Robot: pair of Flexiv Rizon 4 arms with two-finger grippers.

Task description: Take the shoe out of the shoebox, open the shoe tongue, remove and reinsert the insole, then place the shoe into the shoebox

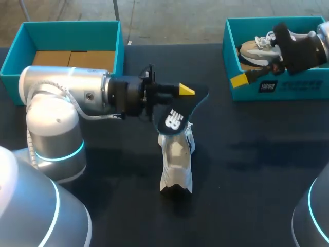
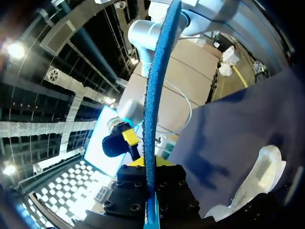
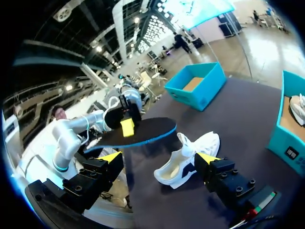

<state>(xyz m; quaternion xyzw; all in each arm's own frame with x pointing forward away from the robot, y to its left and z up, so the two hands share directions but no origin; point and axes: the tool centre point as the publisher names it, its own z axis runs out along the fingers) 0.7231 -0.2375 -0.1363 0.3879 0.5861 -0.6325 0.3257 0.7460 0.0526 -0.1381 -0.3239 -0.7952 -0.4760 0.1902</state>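
Above the shoe (image 1: 177, 157), left fingers (image 1: 186, 90) pinch the insole (image 1: 177, 118).

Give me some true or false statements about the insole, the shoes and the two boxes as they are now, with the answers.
1. The left pincer is shut on the insole. True.
2. The white shoe lies inside a box. False: it lies on the table, between the boxes.
3. The right pincer grips a shoe. False: it is open and holds nothing.
4. The right box has a second shoe in it. True.
5. The left box holds a shoe. False: only brown cardboard shows inside.
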